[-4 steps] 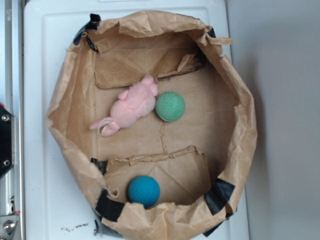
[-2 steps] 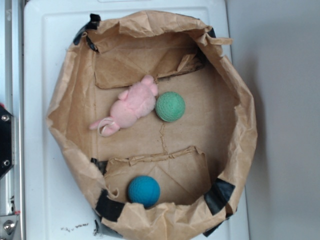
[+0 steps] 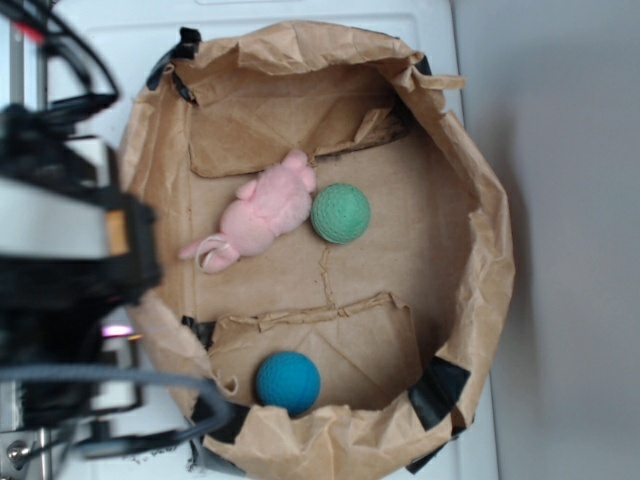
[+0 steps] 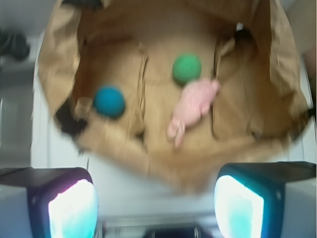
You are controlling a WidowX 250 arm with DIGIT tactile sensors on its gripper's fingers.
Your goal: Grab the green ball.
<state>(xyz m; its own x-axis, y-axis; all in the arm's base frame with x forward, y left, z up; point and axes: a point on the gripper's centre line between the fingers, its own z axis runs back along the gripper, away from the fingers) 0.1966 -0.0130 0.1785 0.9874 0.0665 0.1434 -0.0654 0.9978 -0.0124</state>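
Observation:
The green ball (image 3: 340, 213) lies on the floor of the brown paper bag (image 3: 480, 190), touching the pink plush toy (image 3: 262, 215) on its left. In the wrist view the green ball (image 4: 186, 68) sits far ahead near the top centre, well beyond my gripper (image 4: 156, 203). The gripper is open, its two glowing pads (image 4: 72, 210) wide apart at the bottom corners with nothing between them. It hovers over the white surface outside the bag's near rim. In the exterior view my arm (image 3: 70, 260) is a blurred dark mass at the left edge.
A teal-blue ball (image 3: 288, 382) rests on a folded flap in the bag's lower part, also visible as the blue ball (image 4: 109, 101). The bag's crumpled walls with black tape patches (image 3: 438, 392) ring everything. The bag stands on a white board (image 3: 90, 90).
My arm has swung into the exterior view from the left, now covering the left edge and part of the bag's rim. The balls and the plush toy have not moved.

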